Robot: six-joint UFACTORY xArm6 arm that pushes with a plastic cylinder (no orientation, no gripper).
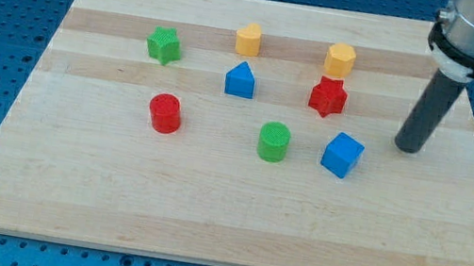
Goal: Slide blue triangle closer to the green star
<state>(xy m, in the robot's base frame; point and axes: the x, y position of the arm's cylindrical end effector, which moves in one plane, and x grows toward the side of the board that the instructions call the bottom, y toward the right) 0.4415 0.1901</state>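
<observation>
The light is bright and even, coming from above. The board [234,209] shows no glare. Shadows are soft and short: a faint one lies on the board under my tip [408,149], small ones beside each block. The focus is sharp, and the board's edges look straight.

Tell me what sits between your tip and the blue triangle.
In the camera view, the red star sits roughly between my tip and the blue triangle.
</observation>
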